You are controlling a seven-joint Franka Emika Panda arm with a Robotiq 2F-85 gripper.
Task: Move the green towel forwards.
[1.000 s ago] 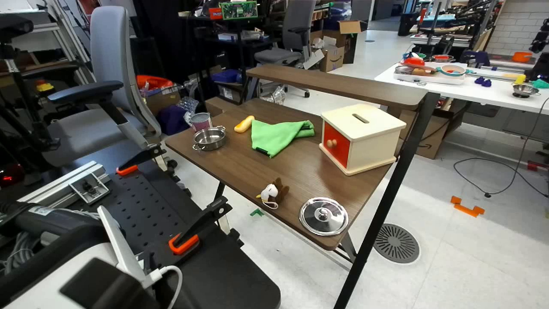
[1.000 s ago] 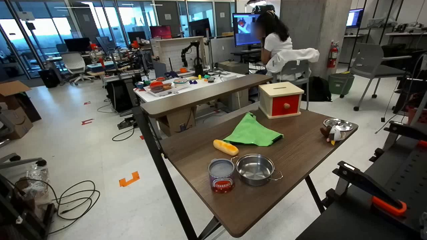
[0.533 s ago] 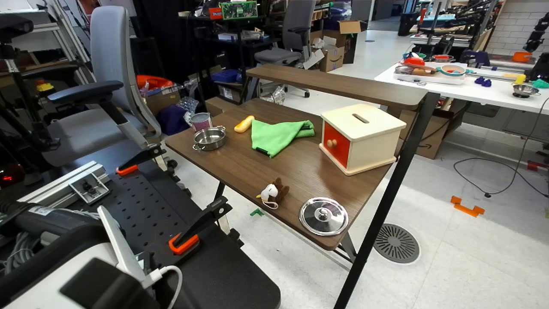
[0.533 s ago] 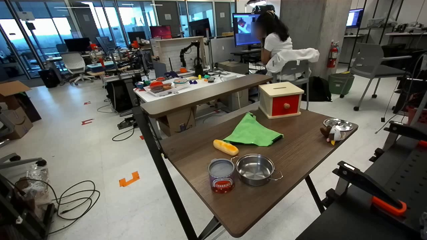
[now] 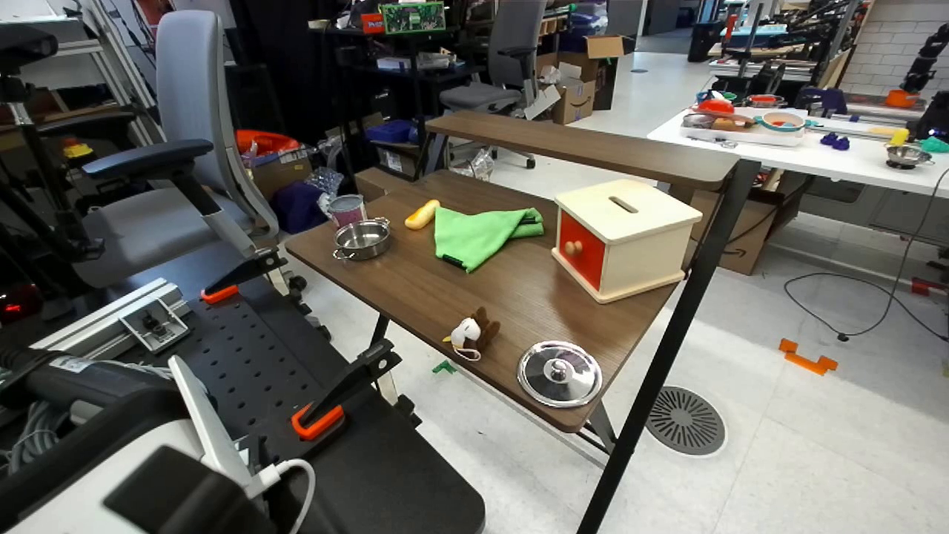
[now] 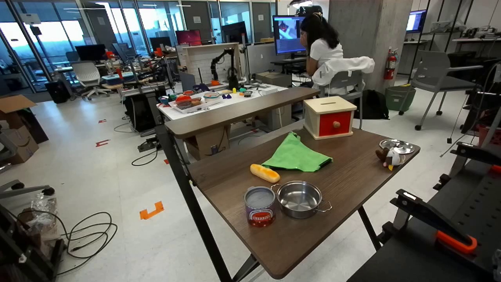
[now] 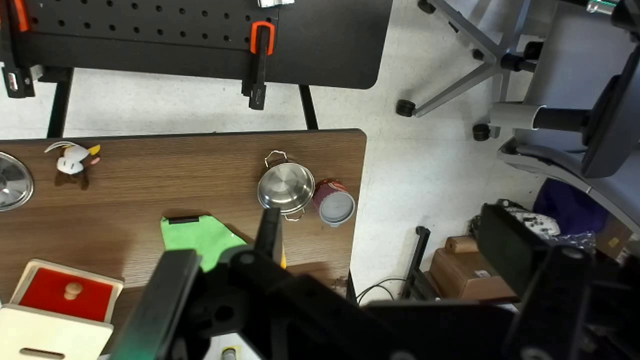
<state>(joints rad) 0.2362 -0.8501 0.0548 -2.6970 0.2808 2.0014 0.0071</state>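
One green towel (image 5: 482, 236) lies slack, with a corner bunched, on the brown counter (image 5: 397, 289), between the bread (image 6: 265, 173) and the wooden box (image 5: 630, 252); whether bread and towel touch, I cannot tell. Limp and unheld, it looks ready for a pinch and drag, and the bunched corner is likely the easiest hold. The red drawer (image 7: 55, 292) of the box faces the black bench (image 7: 320, 55), probably so that it can be pulled from there. Pot (image 7: 286, 187) and can (image 6: 260, 205) sit side by side at one end, lid (image 5: 560, 373) and bird toy (image 5: 473, 334) at the opposite one, perhaps laid out for other jobs. In the wrist view the pincer (image 7: 380, 235) is spread wide with nothing between its fingers, which fits a reach not yet begun.

Compared with the earlier exterior frames, the towel and everything near it lie just as they did, so the job itself seems unstarted. Only the background differs: a small black arm (image 5: 921, 68) has dipped a little, down to an orange bowl (image 5: 901, 98). With no earlier wrist view, I cannot say whether the pincer has shifted.
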